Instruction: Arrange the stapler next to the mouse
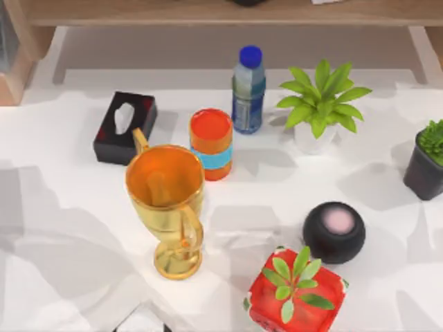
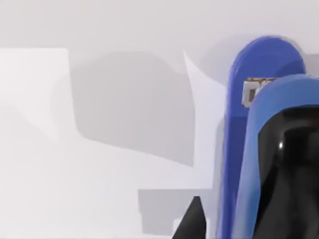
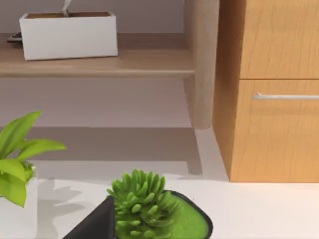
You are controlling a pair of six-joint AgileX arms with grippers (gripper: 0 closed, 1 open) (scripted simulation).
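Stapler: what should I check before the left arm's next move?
1. Stapler close up in the left wrist view: ok.
2. Firm grip on it: cannot tell.
3. Mouse position, so the target spot: cannot tell.
4. Tall trophy on the table's left, a likely obstacle: not ok.
5. Right arm by the black-potted succulent at the table's right, clear of the left arm: ok.

1. Blue stapler point(image 2: 259, 149) runs off the left wrist view's edge, its far end unseen.
2. Dark finger point(image 2: 192, 221) beside stapler: just a tip, rest cut off.
3. Black pot point(image 1: 423, 169), right of leafy plant point(image 1: 320, 104), cropped by top view's edge.
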